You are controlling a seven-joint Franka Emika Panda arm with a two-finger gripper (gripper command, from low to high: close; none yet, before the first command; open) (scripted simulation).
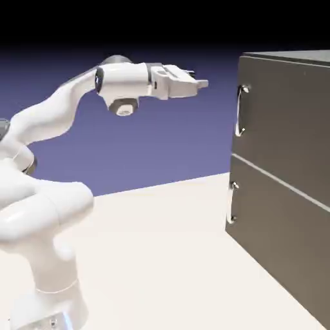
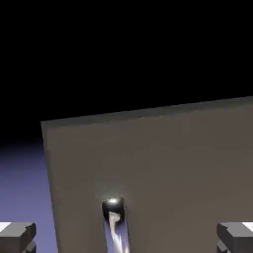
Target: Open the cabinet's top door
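In the exterior view, nearest the white arm's base, the two-finger white gripper (image 1: pixel 202 83) hovers wide open, touching nothing, apart from the large dark grey boxy cabinet (image 1: pixel 283 187). Beyond it, on the cabinet's upper half, sits the flat dark grey top door (image 1: pixel 287 116), its curved silver handle (image 1: pixel 239 111) ungripped.

Handles (image 1: pixel 241 111) on cabinet (image 1: pixel 283 155) doors (image 1: pixel 290 122)

Exterior view: bright, the arm (image 1: pixel 55 116) and tabletop (image 1: pixel 155 258) washed nearly white, cabinet front (image 1: pixel 290 148) dim. Hand view: darker, black above, with sharp glare on the curved silver handle (image 2: pixel 114 220).
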